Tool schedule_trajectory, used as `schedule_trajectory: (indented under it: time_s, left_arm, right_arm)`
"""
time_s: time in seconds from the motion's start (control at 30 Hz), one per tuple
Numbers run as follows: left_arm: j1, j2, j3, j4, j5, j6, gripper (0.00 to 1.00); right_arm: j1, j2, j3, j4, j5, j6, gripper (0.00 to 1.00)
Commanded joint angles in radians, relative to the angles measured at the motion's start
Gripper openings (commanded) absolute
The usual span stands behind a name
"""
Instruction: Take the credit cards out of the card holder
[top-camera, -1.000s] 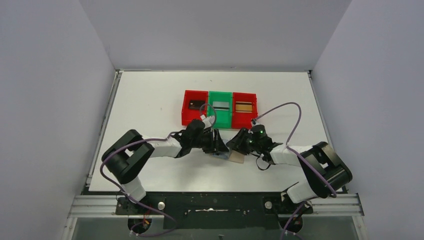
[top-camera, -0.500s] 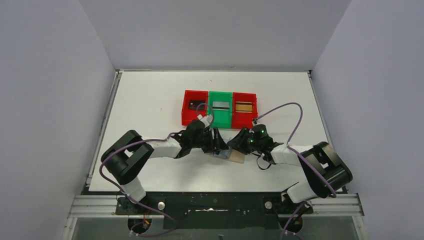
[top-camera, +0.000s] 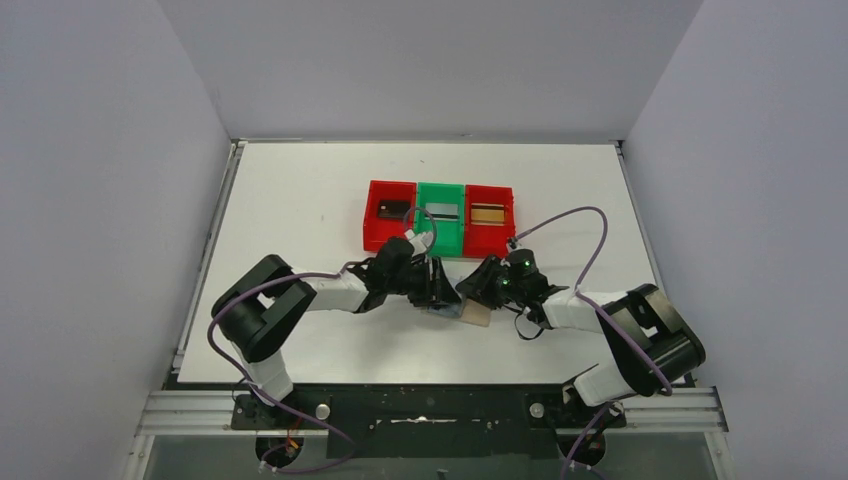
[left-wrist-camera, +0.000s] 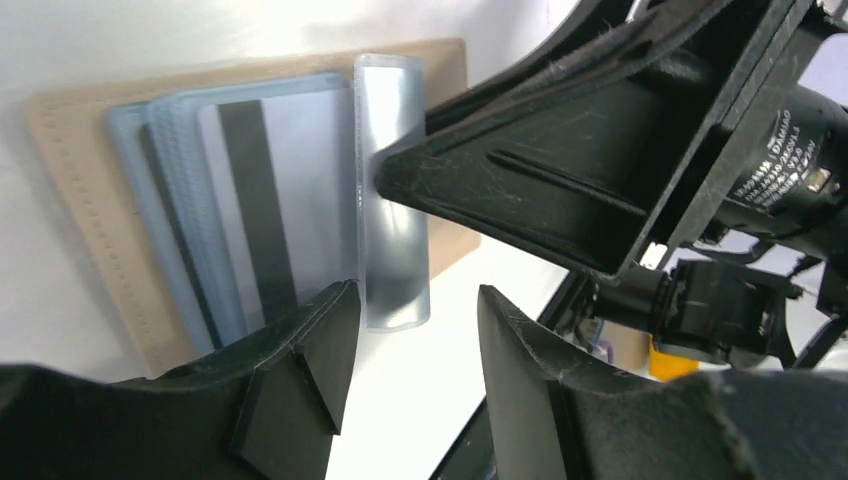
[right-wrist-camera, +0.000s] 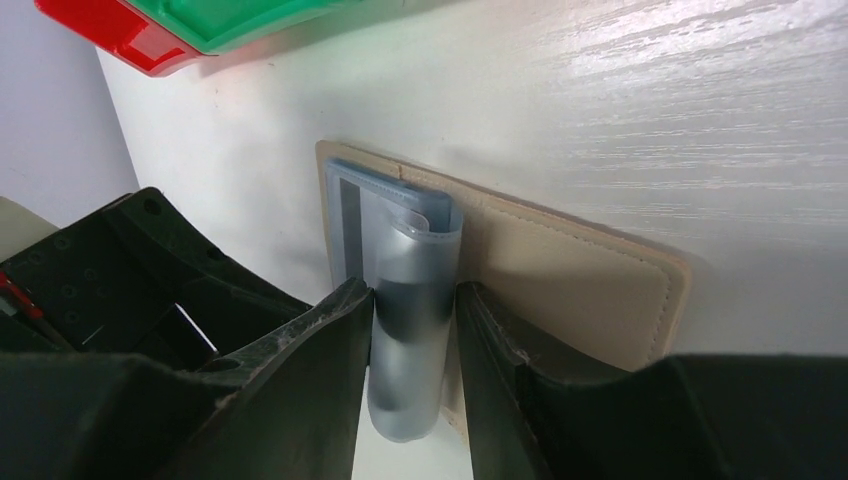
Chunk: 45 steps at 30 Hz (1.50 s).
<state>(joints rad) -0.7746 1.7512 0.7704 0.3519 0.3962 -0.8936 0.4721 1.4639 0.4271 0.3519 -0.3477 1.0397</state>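
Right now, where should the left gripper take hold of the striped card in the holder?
Probably the long edge beside the flap, from the side of the left gripper. The card lies flat in the holder; the right gripper pinches the flap up only there. Whether that edge is bare is unclear.

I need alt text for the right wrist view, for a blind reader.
The right gripper pinches a curled, translucent blue-grey plastic sleeve of the flat beige card holder lying open on the white table. Corners of a red bin and a green bin show top left.
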Motion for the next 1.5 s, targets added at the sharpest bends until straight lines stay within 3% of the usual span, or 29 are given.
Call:
schedule_trajectory:
  time_s: [0.0,0.23,0.47,0.67,0.97,1.3,1.47]
  left_arm:
    - [0.004,0.029,0.008,0.122,0.144,-0.006,0.45]
    - [0.008,0.051,-0.01,0.245,0.195,-0.07,0.41]
    - [0.002,0.091,0.032,0.286,0.228,-0.07,0.41]
    - [-0.02,0.143,0.092,0.256,0.257,-0.041,0.4]
    - [-0.077,0.185,0.206,0.026,0.176,0.103,0.4]
    - [-0.1,0.24,0.207,0.015,0.183,0.116,0.4]
    - [-0.105,0.236,0.188,0.019,0.178,0.122,0.4]
  right_arm:
    - [-0.008,-0.029,-0.002,0.062,-0.003,0.006,0.4]
    - [-0.01,-0.103,0.033,-0.031,0.028,-0.019,0.56]
    - [-0.013,-0.216,0.124,-0.365,0.252,-0.057,0.59]
    - [-0.019,-0.329,0.14,-0.463,0.352,-0.075,0.55]
    - [-0.028,-0.328,0.167,-0.466,0.311,-0.096,0.45]
    - [-0.042,-0.236,0.162,-0.349,0.158,-0.087,0.33]
    - [-0.043,-0.112,0.196,-0.308,0.036,-0.102,0.28]
